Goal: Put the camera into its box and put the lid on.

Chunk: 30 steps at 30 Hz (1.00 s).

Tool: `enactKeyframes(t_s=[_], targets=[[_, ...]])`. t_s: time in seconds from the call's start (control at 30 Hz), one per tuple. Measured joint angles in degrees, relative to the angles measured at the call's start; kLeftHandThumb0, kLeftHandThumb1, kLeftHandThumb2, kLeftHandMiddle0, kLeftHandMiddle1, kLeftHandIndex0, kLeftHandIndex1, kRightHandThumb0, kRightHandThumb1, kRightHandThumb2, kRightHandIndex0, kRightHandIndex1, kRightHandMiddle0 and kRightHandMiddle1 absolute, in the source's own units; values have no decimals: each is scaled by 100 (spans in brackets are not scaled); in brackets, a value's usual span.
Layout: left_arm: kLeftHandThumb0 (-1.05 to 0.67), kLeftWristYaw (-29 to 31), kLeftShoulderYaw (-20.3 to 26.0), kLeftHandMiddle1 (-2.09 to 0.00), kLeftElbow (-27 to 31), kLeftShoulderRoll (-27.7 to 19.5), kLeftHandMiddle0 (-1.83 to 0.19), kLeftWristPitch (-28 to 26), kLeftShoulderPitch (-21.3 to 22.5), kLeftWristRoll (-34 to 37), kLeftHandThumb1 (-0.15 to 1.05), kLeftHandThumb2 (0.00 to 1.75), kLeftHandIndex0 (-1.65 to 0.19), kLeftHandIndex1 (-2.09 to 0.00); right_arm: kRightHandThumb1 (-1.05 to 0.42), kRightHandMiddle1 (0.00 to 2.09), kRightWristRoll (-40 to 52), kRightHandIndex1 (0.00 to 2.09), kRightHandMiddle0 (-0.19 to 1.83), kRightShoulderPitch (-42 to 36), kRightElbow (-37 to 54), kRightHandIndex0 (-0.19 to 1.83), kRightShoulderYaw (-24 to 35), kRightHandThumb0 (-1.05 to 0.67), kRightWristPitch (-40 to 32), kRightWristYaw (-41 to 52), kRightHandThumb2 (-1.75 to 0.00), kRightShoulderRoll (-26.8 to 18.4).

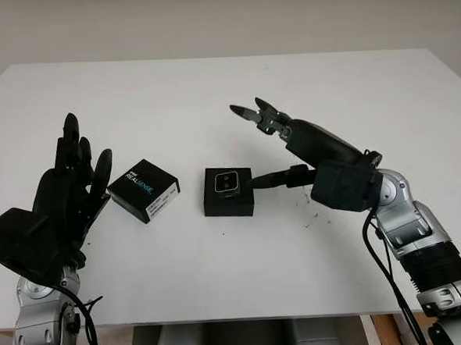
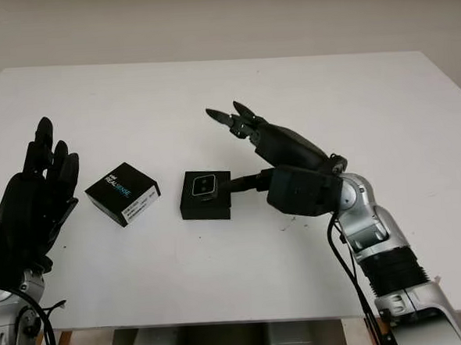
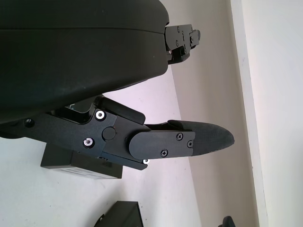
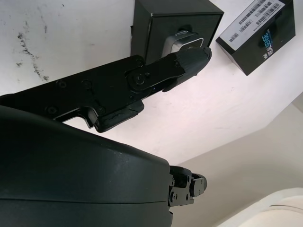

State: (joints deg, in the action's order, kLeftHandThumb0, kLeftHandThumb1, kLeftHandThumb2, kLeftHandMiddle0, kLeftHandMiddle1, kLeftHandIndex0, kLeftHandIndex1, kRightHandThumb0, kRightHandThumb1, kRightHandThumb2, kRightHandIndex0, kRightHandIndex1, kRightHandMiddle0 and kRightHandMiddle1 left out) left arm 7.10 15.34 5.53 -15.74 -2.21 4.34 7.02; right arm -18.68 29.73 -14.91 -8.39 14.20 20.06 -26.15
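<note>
The open black box (image 1: 228,202) stands at the middle of the table with the silver camera (image 1: 226,181) lying inside it, lens side up. Its black lid (image 1: 143,189), printed REALSENSE, lies flat just to the box's left. My right hand (image 1: 264,143) is open beside the box on its right. Its thumb (image 4: 189,59) reaches to the box's right rim near the camera (image 4: 177,40), while the other fingers point up and away over the table. My left hand (image 1: 85,162) is open, raised just left of the lid and not touching it.
The white table (image 1: 210,95) stretches far behind the box, and its front edge runs close to both forearms. A few dark scuff marks (image 1: 307,215) lie on the table under the right hand.
</note>
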Motion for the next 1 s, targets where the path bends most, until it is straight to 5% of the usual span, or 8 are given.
enactKeyframes(t_s=[0.5, 1.0], targets=[[-67, 3, 1, -5, 0, 0, 13, 4, 1, 22, 105, 43, 14, -5, -105, 5, -1154, 4, -6, -259, -15, -18, -701, -89, 1044, -268, -46, -326], [-68, 1, 1, -5, 94, 0, 15, -35, -8, 16, 105, 44, 16, -5, -105, 7, -1738, 4, -2, -321, -440, -19, -1033, -88, 1449, -535, -46, -528]])
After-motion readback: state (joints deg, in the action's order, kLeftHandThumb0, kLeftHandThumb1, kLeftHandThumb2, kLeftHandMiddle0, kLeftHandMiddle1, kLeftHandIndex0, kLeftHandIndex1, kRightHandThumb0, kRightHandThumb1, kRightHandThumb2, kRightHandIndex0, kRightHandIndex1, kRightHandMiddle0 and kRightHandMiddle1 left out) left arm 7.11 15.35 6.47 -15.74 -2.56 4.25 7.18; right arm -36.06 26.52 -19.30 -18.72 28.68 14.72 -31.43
